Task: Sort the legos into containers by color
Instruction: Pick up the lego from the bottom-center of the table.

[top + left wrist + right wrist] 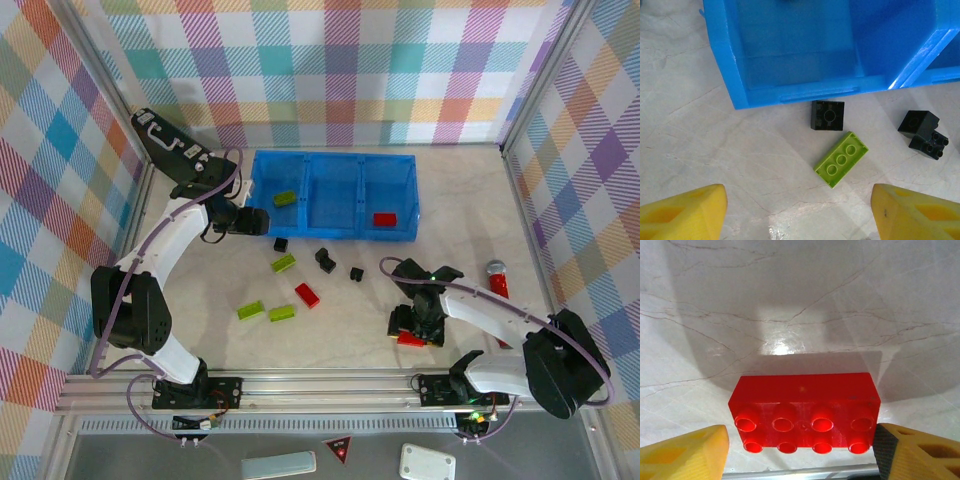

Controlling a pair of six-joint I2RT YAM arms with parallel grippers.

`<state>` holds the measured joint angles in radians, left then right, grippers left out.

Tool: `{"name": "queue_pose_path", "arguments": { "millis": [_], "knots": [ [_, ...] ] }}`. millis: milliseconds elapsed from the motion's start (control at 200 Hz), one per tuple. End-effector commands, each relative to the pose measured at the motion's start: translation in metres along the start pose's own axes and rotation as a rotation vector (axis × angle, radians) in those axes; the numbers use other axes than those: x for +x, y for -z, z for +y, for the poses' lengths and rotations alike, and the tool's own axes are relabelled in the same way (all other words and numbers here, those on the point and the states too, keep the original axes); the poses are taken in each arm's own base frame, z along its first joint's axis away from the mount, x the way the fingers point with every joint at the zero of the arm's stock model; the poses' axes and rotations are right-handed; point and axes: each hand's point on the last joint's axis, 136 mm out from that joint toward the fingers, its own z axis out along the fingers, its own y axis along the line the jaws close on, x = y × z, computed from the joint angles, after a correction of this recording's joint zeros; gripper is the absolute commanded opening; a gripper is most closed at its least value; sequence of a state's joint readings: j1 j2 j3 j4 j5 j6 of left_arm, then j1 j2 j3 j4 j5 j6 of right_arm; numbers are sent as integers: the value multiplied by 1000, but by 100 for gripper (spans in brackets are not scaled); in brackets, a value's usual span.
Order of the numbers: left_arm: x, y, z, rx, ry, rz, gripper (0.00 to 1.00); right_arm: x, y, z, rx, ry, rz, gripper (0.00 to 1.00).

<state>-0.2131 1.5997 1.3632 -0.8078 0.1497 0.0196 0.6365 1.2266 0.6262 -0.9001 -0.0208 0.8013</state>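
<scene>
The blue three-compartment tray (333, 158) stands at the back, with a green lego (285, 198) in its left compartment and a red lego (385, 219) in its right one. Loose on the table are green (283, 263), black (325, 259) and red (307, 294) legos. My left gripper (262, 222) hovers open and empty by the tray's front left corner (735, 95). A green lego (841, 159) and a black one (827, 115) lie ahead of it. My right gripper (800, 450) is open, low over the table. Its fingers straddle a red lego (805, 400) lying there.
A black briefcase (170, 150) leans in the back left corner. A red-handled object (497, 278) lies at the right. The metal rail (330, 385) runs along the near edge, close behind the right gripper. Two more green legos (265, 312) lie front left.
</scene>
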Motion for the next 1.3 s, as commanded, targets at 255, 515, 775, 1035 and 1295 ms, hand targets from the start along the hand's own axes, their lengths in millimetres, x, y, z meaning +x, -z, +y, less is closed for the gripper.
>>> {"name": "queue_pose_path", "arguments": {
  "millis": [255, 515, 775, 1035, 1295],
  "knots": [
    [4, -7, 2, 14, 6, 18, 75, 3, -9, -1, 19, -12, 26, 72],
    [5, -9, 2, 18, 7, 28, 75, 3, -9, -1, 23, -13, 28, 68],
    [5, -9, 2, 13, 6, 28, 75, -1, 2, 2, 22, 2, 9, 68],
    [6, -9, 2, 14, 5, 31, 75, -13, 31, 9, 19, 41, -53, 68],
    [6, -9, 2, 16, 5, 30, 75, -36, 72, 21, 25, 108, -156, 69]
  ]
}}
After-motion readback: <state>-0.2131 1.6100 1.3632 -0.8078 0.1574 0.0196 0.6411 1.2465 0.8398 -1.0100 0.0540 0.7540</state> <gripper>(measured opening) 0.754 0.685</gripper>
